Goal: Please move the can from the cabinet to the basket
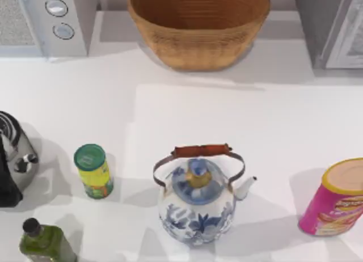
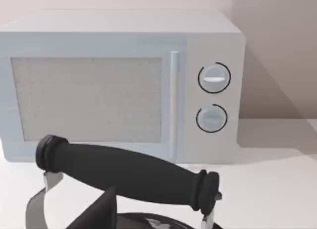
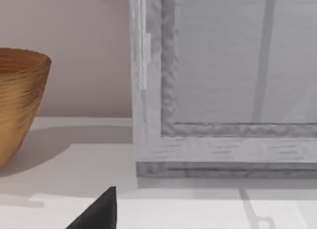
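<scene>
The grey-sided cabinet with its white panelled door (image 3: 223, 90) stands closed at the table's right rear, presumably hiding the can; the woven tan wicker basket (image 1: 198, 26) waits nearby.

We see the cabinet (image 1: 334, 29) cut by the frame edge right of the basket (image 1: 198, 26); its closed door (image 3: 233, 80) hides the inside.

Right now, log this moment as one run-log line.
stage: not started | cabinet: door shut, top view's back right | basket: back centre, nothing visible inside | right wrist view: faces cabinet door
</scene>
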Robot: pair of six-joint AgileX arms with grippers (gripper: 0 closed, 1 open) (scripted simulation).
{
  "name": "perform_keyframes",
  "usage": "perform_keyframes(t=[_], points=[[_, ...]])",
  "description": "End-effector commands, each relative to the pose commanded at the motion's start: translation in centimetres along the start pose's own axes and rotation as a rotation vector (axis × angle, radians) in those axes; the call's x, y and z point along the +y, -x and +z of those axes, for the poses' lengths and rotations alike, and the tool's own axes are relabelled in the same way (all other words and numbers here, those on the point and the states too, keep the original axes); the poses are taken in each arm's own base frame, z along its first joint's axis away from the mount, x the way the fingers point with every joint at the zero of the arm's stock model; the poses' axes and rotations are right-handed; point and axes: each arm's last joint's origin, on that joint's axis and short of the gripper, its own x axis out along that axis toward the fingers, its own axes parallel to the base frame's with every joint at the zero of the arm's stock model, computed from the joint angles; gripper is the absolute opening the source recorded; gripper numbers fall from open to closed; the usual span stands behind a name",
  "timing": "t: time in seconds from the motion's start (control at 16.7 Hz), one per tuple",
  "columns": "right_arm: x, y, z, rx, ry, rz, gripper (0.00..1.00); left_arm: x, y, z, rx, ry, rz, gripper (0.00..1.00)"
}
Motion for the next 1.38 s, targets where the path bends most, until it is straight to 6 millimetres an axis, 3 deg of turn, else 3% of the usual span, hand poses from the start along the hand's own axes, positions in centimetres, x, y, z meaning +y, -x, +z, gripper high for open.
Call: perform_keyframes(t=[0.24, 0.42, 0.72, 1.08, 1.38], points=[[0.0, 0.0, 0.8, 0.005, 0.000, -0.004, 1.00, 0.0, 0.0, 0.0, 0.000, 0.000, 0.000, 1.00], [0.1, -0.1, 4.0, 0.020, 0.000, -0.011, 1.00, 0.0, 0.0, 0.0, 0.000, 0.000, 0.000, 1.00], [0.6, -1.8, 13.8, 0.030, 0.003, -0.011, 1.00, 0.0, 0.0, 0.0, 0.000, 0.000, 0.000, 1.00], [2.2, -7.4, 26.5, 0.018, 0.004, -0.001, 1.00, 0.0, 0.0, 0.0, 0.000, 0.000, 0.000, 1.00], [3.9, -12.4, 33.0, 0.002, 0.001, 0.002, 1.00, 0.0, 0.0, 0.0, 0.000, 0.000, 0.000, 1.00]])
